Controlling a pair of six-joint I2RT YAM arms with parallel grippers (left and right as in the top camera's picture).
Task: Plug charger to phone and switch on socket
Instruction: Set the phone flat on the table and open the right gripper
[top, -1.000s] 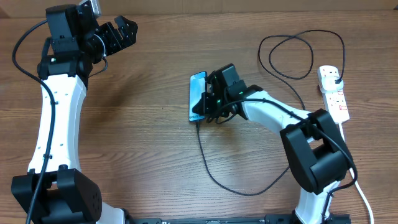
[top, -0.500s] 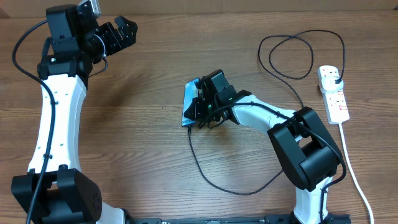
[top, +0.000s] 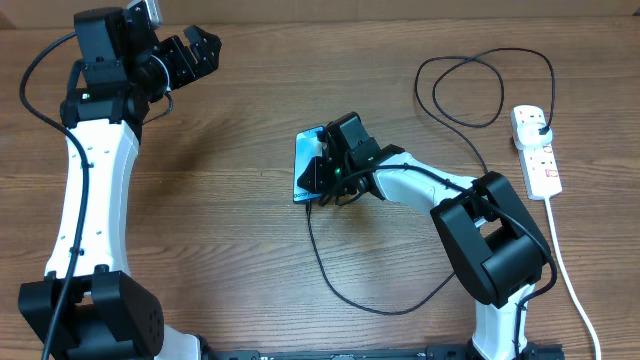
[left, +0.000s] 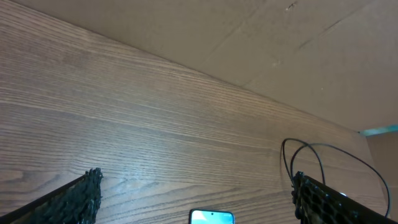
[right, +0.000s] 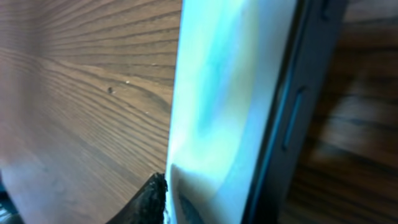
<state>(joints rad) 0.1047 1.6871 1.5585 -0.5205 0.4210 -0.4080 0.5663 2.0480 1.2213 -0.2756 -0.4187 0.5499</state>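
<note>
The phone (top: 306, 168), its light blue screen lit, lies tilted near the table's middle. My right gripper (top: 326, 172) sits over its right edge. In the right wrist view the phone (right: 230, 93) fills the frame, with one black fingertip (right: 153, 200) against the screen; the other finger is hidden. The charger's thin black cable (top: 345, 290) runs from the phone's lower end, curves under the right arm, loops (top: 480, 90) and ends at a black plug (top: 541, 127) in the white socket (top: 537, 158). My left gripper (top: 203, 52) hangs open at the far left, holding nothing.
The socket's white cord (top: 572, 285) trails down the right side toward the front edge. The right arm's base (top: 500, 260) stands outside the cable's curve. In the left wrist view the phone's top (left: 212, 217) and the cable loop (left: 311, 152) show beyond bare wood.
The right gripper dragged the phone left and turned it. Over the last half second the phone has settled a little flatter. The left arm has not moved.
</note>
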